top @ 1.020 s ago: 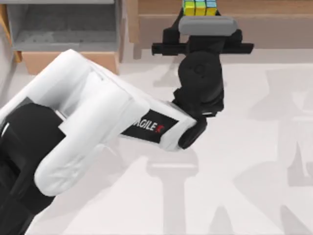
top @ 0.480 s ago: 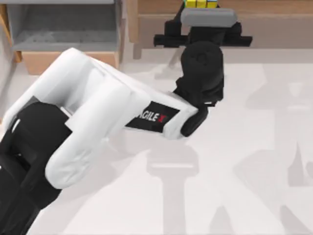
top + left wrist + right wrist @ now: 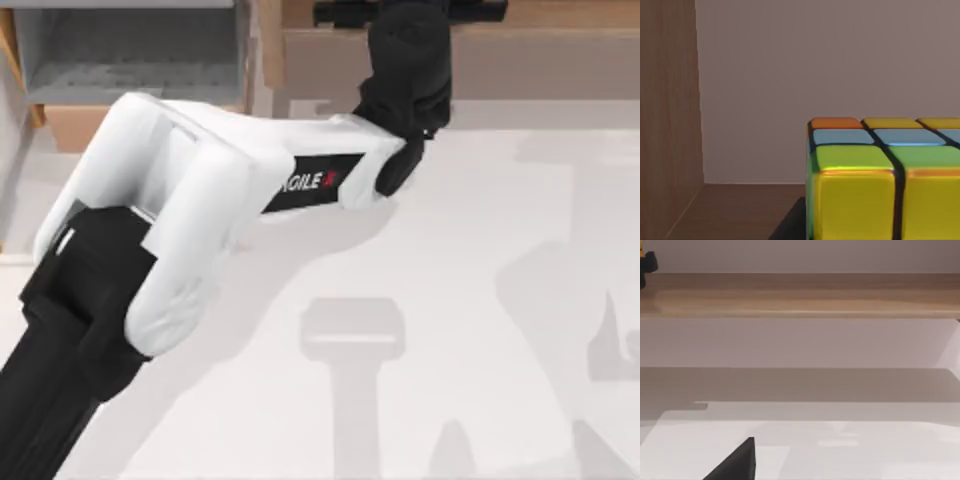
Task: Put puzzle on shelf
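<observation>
The left arm (image 3: 200, 200) reaches over the shelf (image 3: 560, 50), the puzzle (image 3: 880, 180) sits close above its brown board, and the left gripper's grip cannot be told.

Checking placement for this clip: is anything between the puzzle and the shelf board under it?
Nothing visible. In the left wrist view the puzzle sits just above the shelf board, near its wooden side wall; a dark edge beside the cube cannot be identified. The left arm reaches over the shelf.
</observation>
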Robot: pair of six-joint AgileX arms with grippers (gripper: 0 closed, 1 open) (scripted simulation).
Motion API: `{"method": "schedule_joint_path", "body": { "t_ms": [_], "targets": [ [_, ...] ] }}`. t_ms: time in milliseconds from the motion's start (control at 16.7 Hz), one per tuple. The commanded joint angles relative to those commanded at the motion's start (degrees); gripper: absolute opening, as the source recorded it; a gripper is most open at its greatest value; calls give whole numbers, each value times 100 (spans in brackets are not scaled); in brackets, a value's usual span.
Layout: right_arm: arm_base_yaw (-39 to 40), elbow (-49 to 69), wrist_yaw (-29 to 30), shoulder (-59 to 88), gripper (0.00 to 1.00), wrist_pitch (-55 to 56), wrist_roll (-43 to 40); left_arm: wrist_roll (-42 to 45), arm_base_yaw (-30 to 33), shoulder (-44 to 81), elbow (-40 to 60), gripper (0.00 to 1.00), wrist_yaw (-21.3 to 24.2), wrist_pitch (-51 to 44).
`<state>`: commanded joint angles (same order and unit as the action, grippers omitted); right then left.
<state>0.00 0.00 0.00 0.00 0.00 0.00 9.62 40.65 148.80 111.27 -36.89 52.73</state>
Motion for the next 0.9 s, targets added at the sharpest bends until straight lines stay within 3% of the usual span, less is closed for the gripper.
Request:
{"method": "schedule_joint_path", "body": {
  "t_ms": [300,900],
  "targets": [
    [0,0,0,0,100,0,0,-16,-38,47,52,0,35,-51],
    [0,0,0,0,100,0,0,-16,-38,47,52,75,35,-51]
  ]
}}
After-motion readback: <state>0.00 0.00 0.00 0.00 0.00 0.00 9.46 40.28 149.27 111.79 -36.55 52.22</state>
